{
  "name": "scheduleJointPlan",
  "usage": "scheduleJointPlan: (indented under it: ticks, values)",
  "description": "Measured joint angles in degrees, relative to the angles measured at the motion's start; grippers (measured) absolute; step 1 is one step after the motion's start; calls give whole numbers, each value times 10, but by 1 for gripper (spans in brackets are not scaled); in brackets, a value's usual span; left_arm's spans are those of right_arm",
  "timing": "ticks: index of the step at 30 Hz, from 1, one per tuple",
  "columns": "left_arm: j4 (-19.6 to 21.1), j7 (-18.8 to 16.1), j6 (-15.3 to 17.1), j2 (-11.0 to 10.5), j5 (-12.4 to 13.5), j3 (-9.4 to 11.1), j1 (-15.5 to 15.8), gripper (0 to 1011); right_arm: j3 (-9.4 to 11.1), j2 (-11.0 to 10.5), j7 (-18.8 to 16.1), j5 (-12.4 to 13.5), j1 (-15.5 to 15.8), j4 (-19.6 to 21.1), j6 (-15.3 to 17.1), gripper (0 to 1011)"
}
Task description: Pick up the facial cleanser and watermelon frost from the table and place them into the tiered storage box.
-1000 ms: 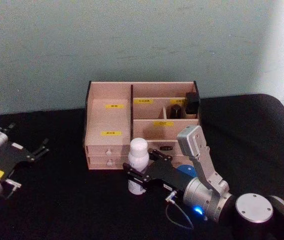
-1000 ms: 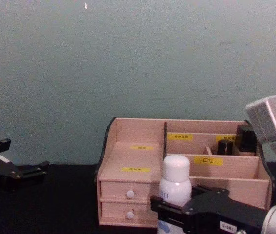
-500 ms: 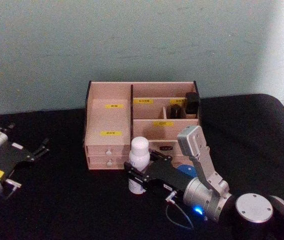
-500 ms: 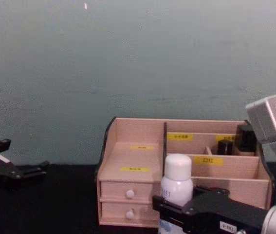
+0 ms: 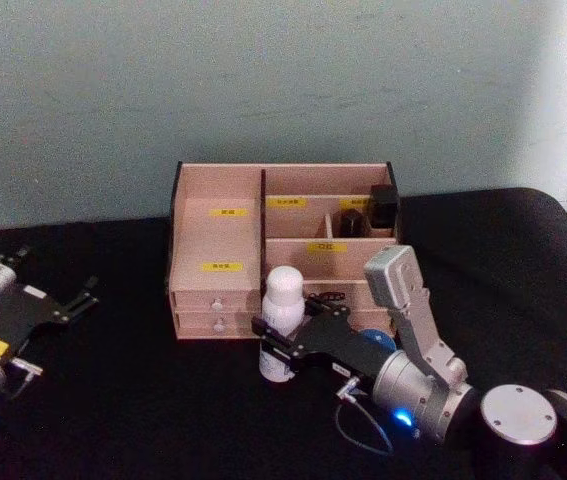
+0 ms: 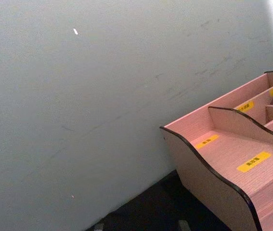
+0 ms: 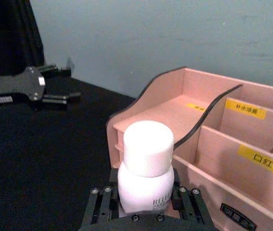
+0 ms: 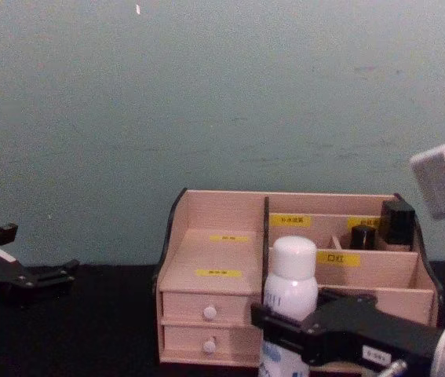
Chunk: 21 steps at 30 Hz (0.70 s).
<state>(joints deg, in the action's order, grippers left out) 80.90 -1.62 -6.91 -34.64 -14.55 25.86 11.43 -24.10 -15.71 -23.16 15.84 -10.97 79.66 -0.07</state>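
The facial cleanser [image 5: 283, 318], a white bottle with a white cap, stands upright in front of the tiered storage box [image 5: 218, 235], by its drawers. My right gripper [image 5: 275, 347] is shut on the bottle's body; the grip is plain in the right wrist view on the bottle [image 7: 143, 168] and in the chest view [image 8: 289, 298]. The pale wooden box [image 8: 222, 251] has yellow labels and white-knobbed drawers. A small blue thing [image 5: 371, 338] lies behind the right arm; I cannot tell whether it is the watermelon frost. My left gripper [image 5: 78, 298] rests open at the far left.
Two dark containers [image 5: 383, 208] stand in the box's back right compartments. The box's left stepped shelves [image 6: 232, 154] are bare. Black tabletop [image 5: 133, 400] stretches between the left gripper and the bottle. A grey wall stands close behind the box.
The right gripper has raised the white bottle a little and carried it slightly to the right, closer to the box front. The left arm has not moved.
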Motion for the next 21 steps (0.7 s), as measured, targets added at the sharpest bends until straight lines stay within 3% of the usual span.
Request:
scheduleJointPlan:
  ticks: [11,15,21]
  values:
    - [0,0,0,0,0,0,0,1001,29,-12,7,43,17,69,26,589]
    - [0,0,0,0,0,0,0,1001,43,-7,17,65,9,85,35,589]
    - [0,0,0,0,0,0,0,1001,47,4,36,71,-14,82,35,589]
